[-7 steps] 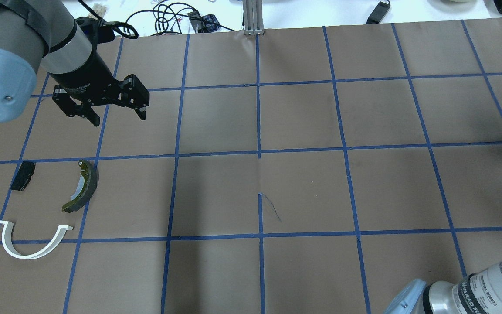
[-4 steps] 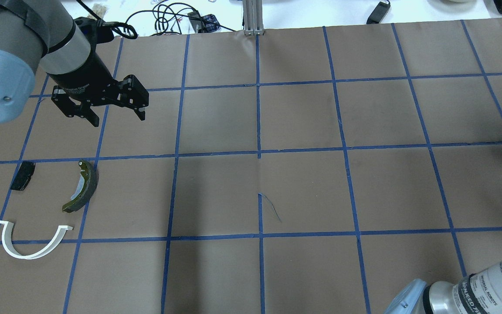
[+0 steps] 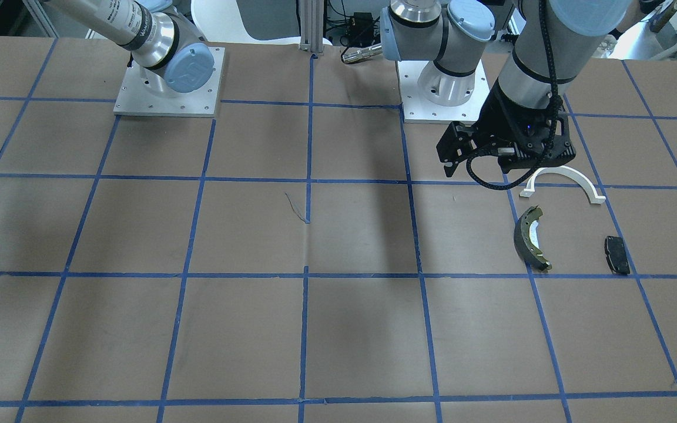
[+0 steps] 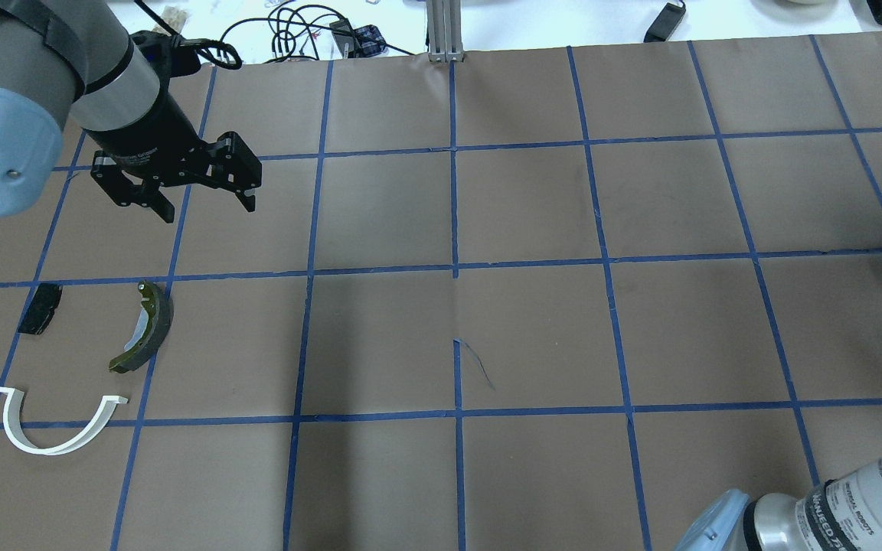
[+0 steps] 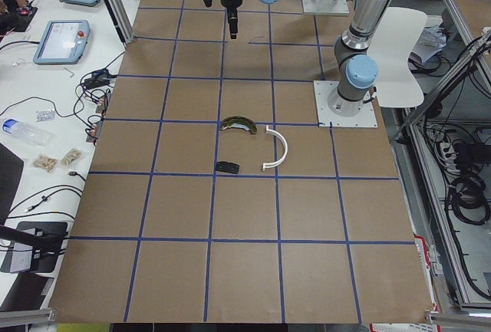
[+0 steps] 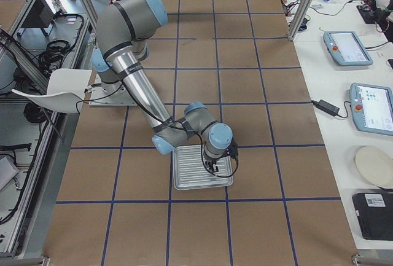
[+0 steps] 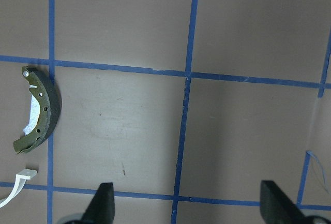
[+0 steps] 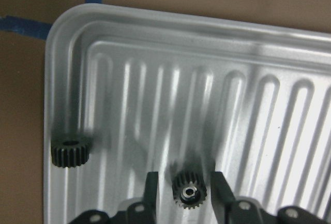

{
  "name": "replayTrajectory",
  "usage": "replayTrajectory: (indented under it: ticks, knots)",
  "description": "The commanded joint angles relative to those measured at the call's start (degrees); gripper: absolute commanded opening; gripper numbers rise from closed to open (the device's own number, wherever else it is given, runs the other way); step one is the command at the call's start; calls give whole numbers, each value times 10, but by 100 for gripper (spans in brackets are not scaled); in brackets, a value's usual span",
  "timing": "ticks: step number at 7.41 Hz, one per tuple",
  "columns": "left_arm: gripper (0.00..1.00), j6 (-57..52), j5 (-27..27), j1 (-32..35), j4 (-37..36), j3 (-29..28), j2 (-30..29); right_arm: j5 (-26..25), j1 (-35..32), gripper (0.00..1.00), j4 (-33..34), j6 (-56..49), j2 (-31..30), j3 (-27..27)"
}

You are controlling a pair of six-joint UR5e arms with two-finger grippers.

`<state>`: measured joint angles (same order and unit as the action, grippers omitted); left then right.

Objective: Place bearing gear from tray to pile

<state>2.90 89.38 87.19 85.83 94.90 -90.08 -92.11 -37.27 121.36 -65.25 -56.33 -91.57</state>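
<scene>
Silver tray [image 8: 155, 38]: bearing gear [image 8: 189, 192] flat, bore upward, between spread right hand [image 8: 184, 178]; left hand [image 4: 208, 210] spread.

Brown table [image 4: 533, 337] with blue tape grid [image 4: 455, 207], white chair [image 6: 52, 97], cables [image 4: 288, 30]

Brown table [image 4: 533, 337], blue tape grid [image 4: 455, 214]; white side bench [image 6: 368, 75], perhaps tablets [image 6: 347, 47]

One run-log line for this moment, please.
right pincer: open, straddling gear in tray | left pincer: open, empty | pile: no gear
</scene>
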Motion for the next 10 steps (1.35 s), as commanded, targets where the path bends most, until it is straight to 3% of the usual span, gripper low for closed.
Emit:
replayTrajectory:
  ticks: [1, 3, 6, 8, 10]
  knots:
    - [100, 0, 0, 0, 0, 0, 2, 0, 0, 26, 0, -1, 3, 0]
    - [100, 0, 0, 0, 0, 0, 2, 0, 0, 15, 0, -16, 3, 0]
    - [100, 0, 0, 0, 0, 0, 1, -14, -11, 10, -33, 18, -57, 2]
    - [100, 0, 0, 0, 0, 0, 0, -11, -100, 10, -110, 108, -129, 1]
    - [100, 0, 1, 0, 0, 5, 5, 20, -230, 9, -133, 269, -148, -7]
